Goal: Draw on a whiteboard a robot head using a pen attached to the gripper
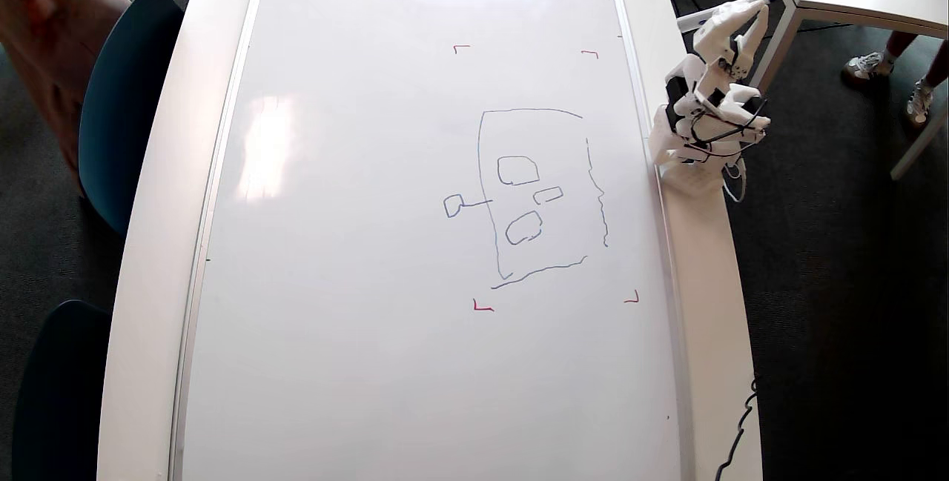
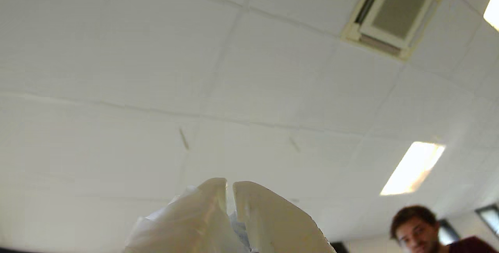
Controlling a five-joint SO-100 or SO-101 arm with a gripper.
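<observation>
1. The overhead view alone shows the work surface: the whiteboard (image 1: pixel 356 244) lies flat on a white table (image 1: pixel 159 244) and covers most of it.
2. Left of the table in that view stand two dark blue chairs (image 1: pixel 122 103), one above the other in the picture.
3. On the right half of the board sits the robot head (image 1: pixel 541 196): one tall wobbly outline enclosing three small rounded boxes, with one small stalked box just outside its left side.
4. Four red corner marks (image 1: pixel 482 307) frame the drawing, two above and two below.
5. At the board's right edge the white arm (image 1: pixel 704 125) stands folded, and the gripper (image 1: pixel 760 10) is raised off the board, well apart from the drawing.
6. A slim white bar, apparently the pen (image 1: pixel 693 21), juts out beside the gripper; its tip is too small to make out.
7. The wrist view alone shows the ceiling: tiles, one square vent (image 2: pixel 395 11), two lit panels (image 2: pixel 413 167) and one man's blurred face (image 2: pixel 417 229) at lower right.
8. There the gripper (image 2: pixel 230 184) points upward with its two fingertips almost touching, only a thin slit between them; whether they clamp anything I cannot tell.
</observation>
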